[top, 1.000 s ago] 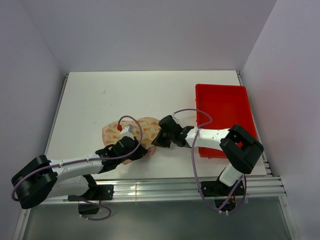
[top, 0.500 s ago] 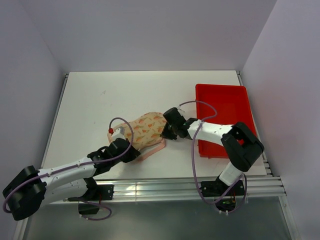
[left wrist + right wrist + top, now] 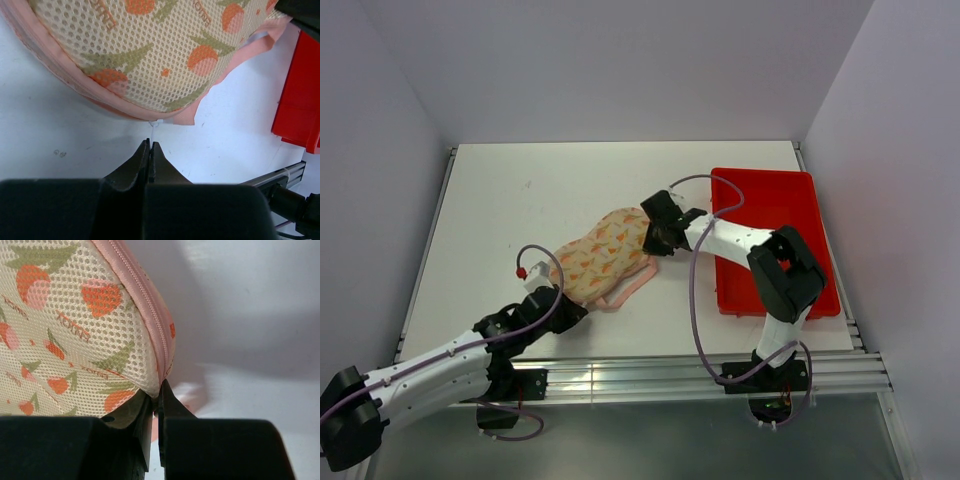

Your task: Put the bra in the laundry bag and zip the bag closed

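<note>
Across the middle of the overhead frame, the laundry bag (image 3: 603, 258) lay slantwise on the white table (image 3: 500, 200). Its printed mesh side faced up, and a pink edge curled out along its lower right side. One end pointed to the upper right and the other to the lower left. At the upper right end, the right gripper (image 3: 159, 391) had its jaws pressed together on the bag's pink zipper seam, the fabric pinched between the tips. Low in the left wrist view, the left gripper (image 3: 150, 145) sat just below the bag's lower end with its jaws together. A thin white thread (image 3: 154, 131) ran from the pink edge down to those tips, but whether it was pinched could not be told. Toward the right of the overhead frame stood a red tray (image 3: 780, 220), beside the right arm and apart from the bag.
</note>
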